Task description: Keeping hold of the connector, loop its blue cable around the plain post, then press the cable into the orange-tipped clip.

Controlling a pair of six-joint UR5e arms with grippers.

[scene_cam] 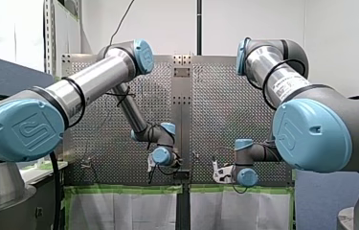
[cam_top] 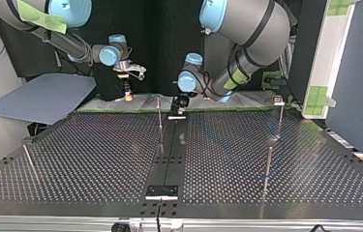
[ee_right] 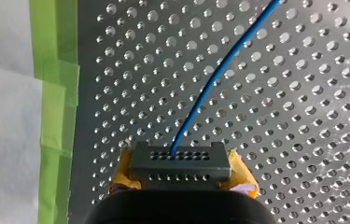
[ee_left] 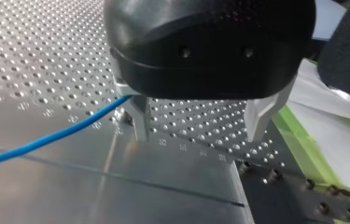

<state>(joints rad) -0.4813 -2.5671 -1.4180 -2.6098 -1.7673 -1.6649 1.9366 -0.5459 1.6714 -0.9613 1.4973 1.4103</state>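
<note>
In the right wrist view my right gripper (ee_right: 182,171) is shut on a grey connector (ee_right: 179,158), one yellow pad on each of its sides. The blue cable (ee_right: 212,84) leaves the connector's face and runs away over the perforated table. In the left wrist view my left gripper (ee_left: 199,127) is open, with nothing between its metal fingers (ee_left: 140,119). The blue cable (ee_left: 46,139) passes just beside one finger and trails off across the plate. In the top view my right gripper (cam_top: 128,93) hangs at the back left, and my left gripper (cam_top: 179,104) is low near a thin upright post (cam_top: 159,112).
More thin posts stand on the table (cam_top: 97,159), one with a small head (cam_top: 278,100) at the back right, another (cam_top: 267,166) nearer and one (cam_top: 28,159) at the left. A black block (cam_top: 161,192) sits at the near edge. Green tape (ee_right: 56,93) and white sheets border the plate.
</note>
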